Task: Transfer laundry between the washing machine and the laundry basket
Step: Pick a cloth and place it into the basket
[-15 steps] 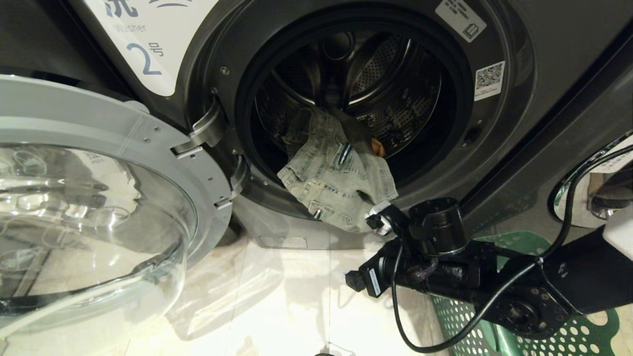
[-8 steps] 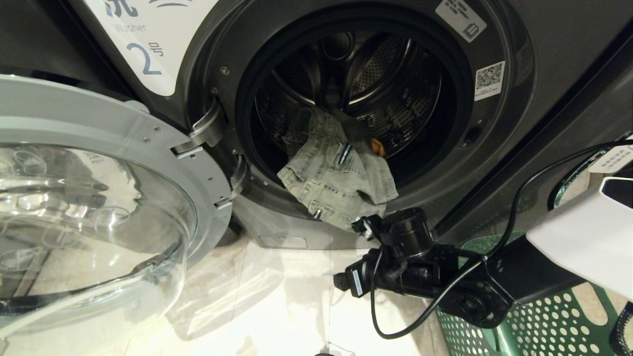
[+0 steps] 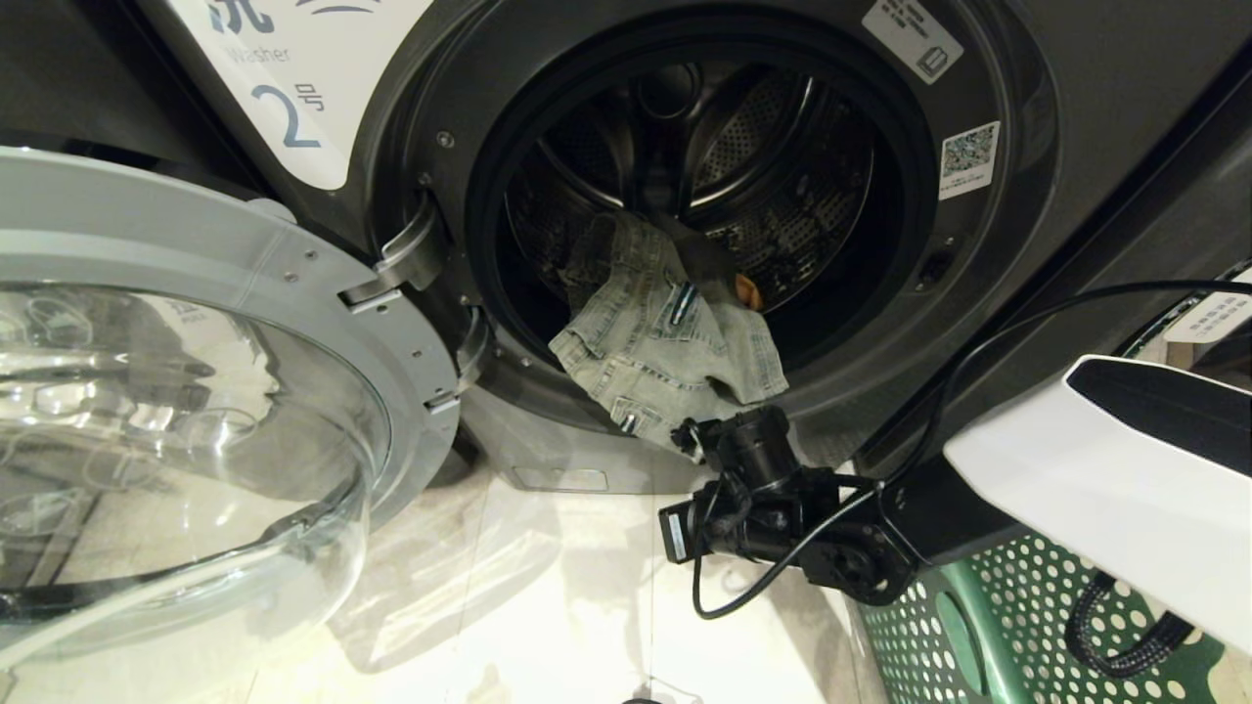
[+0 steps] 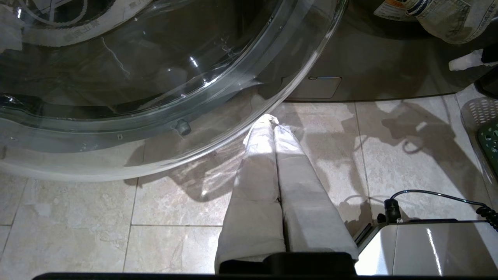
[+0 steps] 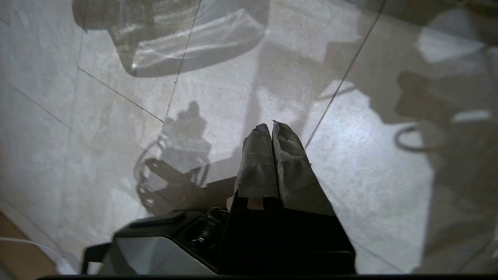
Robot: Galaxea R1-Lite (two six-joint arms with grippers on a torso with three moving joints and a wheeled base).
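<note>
A faded grey-green denim garment (image 3: 670, 352) hangs over the dark grey washing machine's (image 3: 978, 274) door lip, within reach, yet the right end effector (image 5: 271, 130) below it is clenched empty.

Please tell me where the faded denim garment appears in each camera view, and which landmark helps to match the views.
Head view: the denim garment hangs over the lower lip of the washing machine opening.
Left wrist view: its hem shows at one corner.
Right wrist view: not in it.
Shared landmark: the open glass door.
</note>
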